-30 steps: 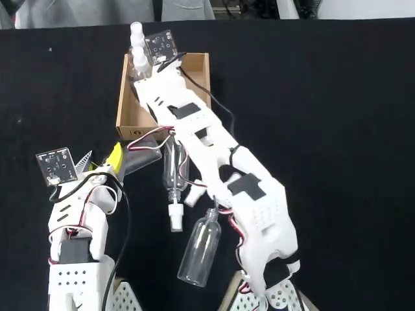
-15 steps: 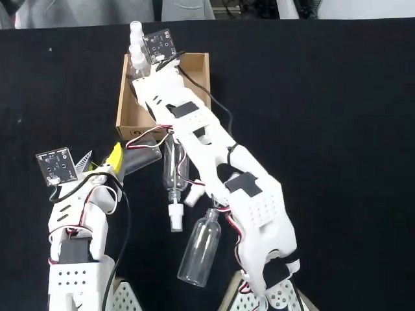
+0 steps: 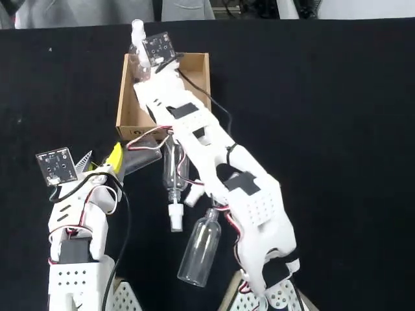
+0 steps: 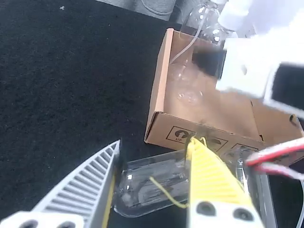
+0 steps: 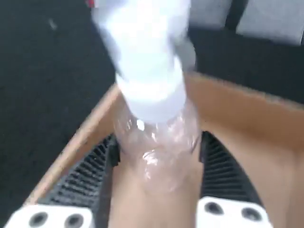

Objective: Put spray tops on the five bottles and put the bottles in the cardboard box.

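My right gripper (image 5: 157,142) is opening around a clear bottle (image 5: 153,124) with a white spray top (image 5: 145,57), upright over the far left corner of the cardboard box (image 3: 194,71). In the high view that bottle (image 3: 136,57) stands at the box's far left corner. My left gripper (image 4: 154,142) is open just in front of the box (image 4: 164,95), its grey and yellow fingers either side of a bottle (image 4: 152,183) lying on the table. Another bottle (image 3: 175,170) with a spray top lies mid-table, and an uncapped bottle (image 3: 200,249) lies nearer the arm bases.
A loose white spray top (image 3: 192,196) lies beside the right arm, between the two mid-table bottles. The right arm (image 3: 220,168) stretches diagonally across the black table from its base to the box. A second clear bottle (image 4: 187,80) appears inside the box.
My right gripper has started to open around the bottle at the box's far left corner. The left arm and the bottles on the table have not moved.
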Motion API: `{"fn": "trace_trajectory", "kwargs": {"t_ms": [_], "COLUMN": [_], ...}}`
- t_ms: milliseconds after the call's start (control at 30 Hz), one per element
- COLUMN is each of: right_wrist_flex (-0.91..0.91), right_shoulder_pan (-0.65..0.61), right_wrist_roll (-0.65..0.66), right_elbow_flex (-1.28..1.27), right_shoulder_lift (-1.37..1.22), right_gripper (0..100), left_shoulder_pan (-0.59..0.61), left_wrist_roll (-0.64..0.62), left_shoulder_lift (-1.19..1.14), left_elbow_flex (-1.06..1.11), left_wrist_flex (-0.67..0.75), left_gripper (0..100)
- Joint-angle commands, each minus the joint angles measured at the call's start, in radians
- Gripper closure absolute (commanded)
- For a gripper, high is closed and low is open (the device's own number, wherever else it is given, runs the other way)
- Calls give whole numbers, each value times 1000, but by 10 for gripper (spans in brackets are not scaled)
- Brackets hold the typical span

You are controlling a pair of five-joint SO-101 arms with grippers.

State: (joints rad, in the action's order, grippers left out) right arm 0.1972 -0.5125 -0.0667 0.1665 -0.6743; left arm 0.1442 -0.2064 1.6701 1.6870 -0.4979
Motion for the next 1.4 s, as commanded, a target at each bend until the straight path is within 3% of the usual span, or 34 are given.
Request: {"fn": "trace_trajectory", "kwargs": {"t_ms": [0,833,1367], "right_wrist_flex": [6,106,345], "right_shoulder_pan": [-23,-75,-61], "right_wrist_roll": [0,0,2], "right_elbow_flex": [41,51,84], "right_shoulder_lift": [25,67,180], "right_gripper": [749,747,747], "left_shoulder_pan": [12,12,12], "left_wrist_roll": [9,9,9], "left_shoulder_lift": [14,14,14], "left_elbow_flex": [22,22,22], "left_wrist_flex": [20,20,20], "left_gripper": [790,790,790]}}
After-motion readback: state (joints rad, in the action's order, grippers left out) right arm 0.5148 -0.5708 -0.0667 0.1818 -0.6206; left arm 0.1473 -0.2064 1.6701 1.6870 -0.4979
